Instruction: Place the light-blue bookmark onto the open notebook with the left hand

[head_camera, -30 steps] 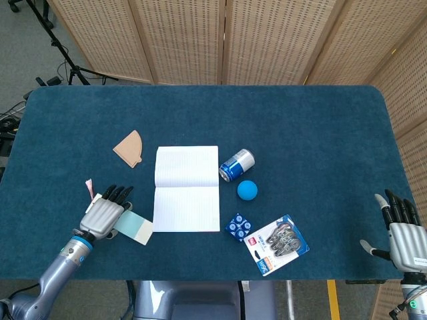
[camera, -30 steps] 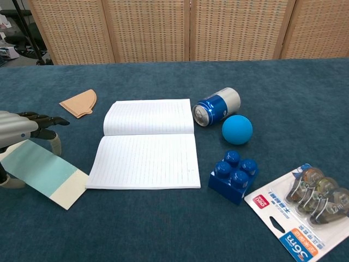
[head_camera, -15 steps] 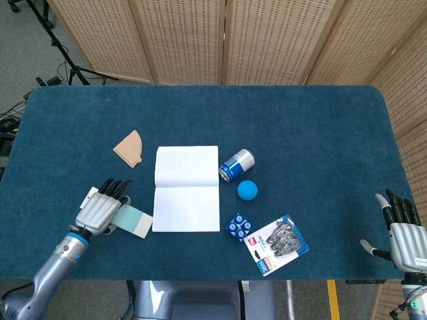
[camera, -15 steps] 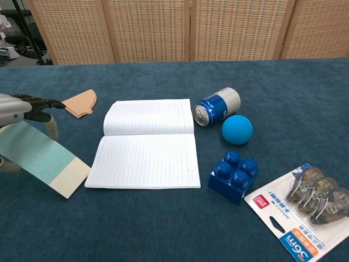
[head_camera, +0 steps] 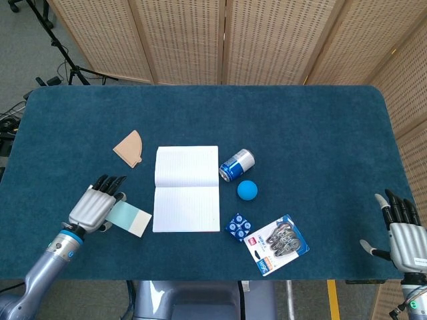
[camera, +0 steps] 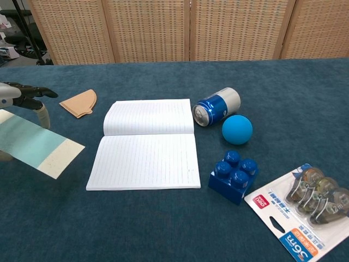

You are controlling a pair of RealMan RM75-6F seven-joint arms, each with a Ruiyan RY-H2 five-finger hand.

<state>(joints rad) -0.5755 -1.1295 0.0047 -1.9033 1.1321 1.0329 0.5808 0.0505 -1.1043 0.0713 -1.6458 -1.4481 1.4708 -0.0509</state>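
The light-blue bookmark [head_camera: 129, 218] [camera: 34, 144] with a cream end hangs lifted off the table, left of the open notebook [head_camera: 187, 189] [camera: 146, 146]. My left hand [head_camera: 93, 205] [camera: 24, 97] holds it from above, fingers pointing toward the far side; the bookmark's cream end points at the notebook's lower left corner. The notebook lies flat with lined pages showing. My right hand [head_camera: 402, 231] hovers over the table's near right corner, fingers apart, holding nothing.
A tan fan-shaped piece [head_camera: 129, 147] [camera: 79, 102] lies behind the left hand. Right of the notebook are a blue can [head_camera: 236, 165] [camera: 217, 106] on its side, a blue ball [head_camera: 247, 190] [camera: 236, 129], a blue brick [head_camera: 238, 227] [camera: 234, 174] and a correction-tape pack [head_camera: 279, 243] [camera: 304, 209].
The left hand has risen, lifting the bookmark off the table. The right hand has stayed put.
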